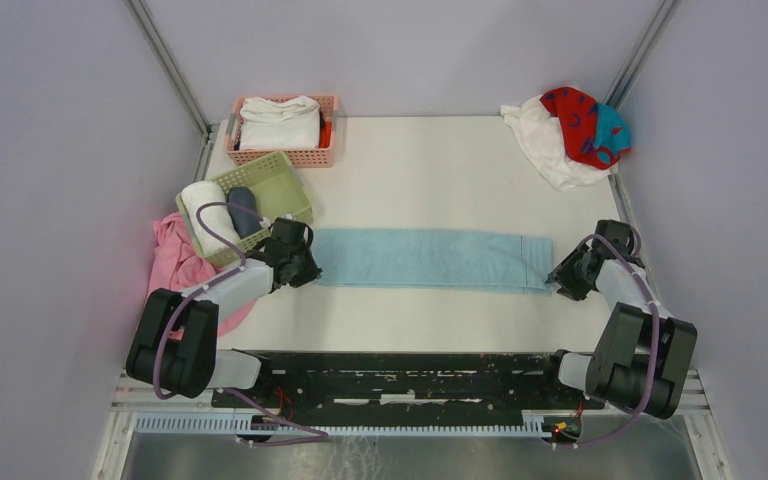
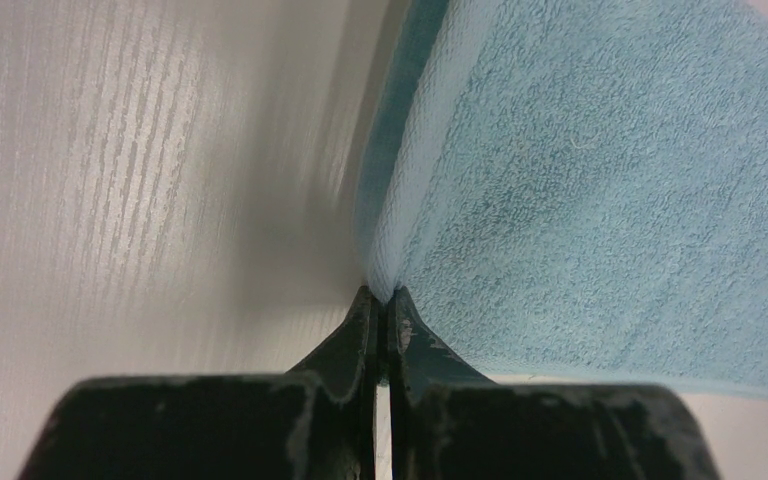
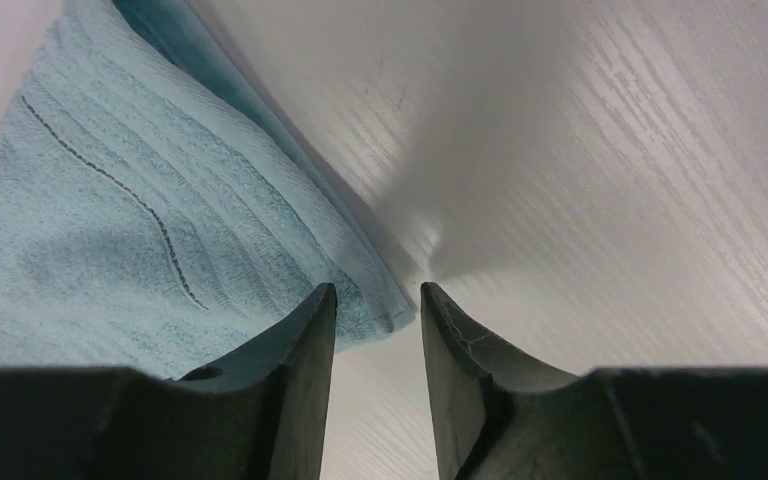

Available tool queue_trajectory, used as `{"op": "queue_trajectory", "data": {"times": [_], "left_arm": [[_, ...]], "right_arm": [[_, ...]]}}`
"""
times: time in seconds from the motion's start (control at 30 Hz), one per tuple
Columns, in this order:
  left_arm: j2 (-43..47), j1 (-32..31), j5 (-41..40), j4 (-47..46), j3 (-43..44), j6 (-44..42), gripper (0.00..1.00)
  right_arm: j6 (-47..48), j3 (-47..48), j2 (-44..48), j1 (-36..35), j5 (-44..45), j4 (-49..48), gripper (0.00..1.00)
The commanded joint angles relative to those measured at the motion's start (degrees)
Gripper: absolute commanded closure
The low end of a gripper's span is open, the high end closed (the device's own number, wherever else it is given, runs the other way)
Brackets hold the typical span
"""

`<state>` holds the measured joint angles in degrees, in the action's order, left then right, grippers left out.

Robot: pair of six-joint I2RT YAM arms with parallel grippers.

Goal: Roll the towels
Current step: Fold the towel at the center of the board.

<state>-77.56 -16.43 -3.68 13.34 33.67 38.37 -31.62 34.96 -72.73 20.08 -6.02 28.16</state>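
A light blue towel (image 1: 430,259) lies folded in a long strip across the middle of the table. My left gripper (image 1: 307,268) is at its left end, shut on the towel's edge (image 2: 385,270), with the cloth pinched between the tips. My right gripper (image 1: 560,278) is at the towel's right end, open; the towel's corner (image 3: 380,305) lies between the fingertips, not pinched. A white towel (image 1: 545,145) and a red towel with teal-blue marks (image 1: 585,125) are heaped at the far right corner.
A green basket (image 1: 295,190) at the left holds a rolled white cloth (image 1: 205,210) and a dark roll (image 1: 243,208). A pink basket (image 1: 310,157) at the back holds a folded white cloth. A plain pink cloth (image 1: 175,262) lies beside the left arm.
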Motion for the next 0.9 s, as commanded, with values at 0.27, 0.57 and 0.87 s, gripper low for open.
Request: {"op": "queue_trajectory", "data": {"times": [0.27,0.57,0.87], "left_arm": [[0.39,0.63,0.5,1.54,-0.84,1.53,0.97],[2.05,4.56,2.13,3.5,-1.23,1.01,0.97],[3.0,12.27,10.05,3.19,-3.2,1.27,0.97]], "right_arm": [[-1.98,0.73,1.89,1.35,-6.57,-0.78,0.85],[-5.63,-1.59,2.62,2.59,-6.85,-0.06,1.0],[-9.12,-5.84,-0.66,5.91,-6.31,-0.44,1.0]]}}
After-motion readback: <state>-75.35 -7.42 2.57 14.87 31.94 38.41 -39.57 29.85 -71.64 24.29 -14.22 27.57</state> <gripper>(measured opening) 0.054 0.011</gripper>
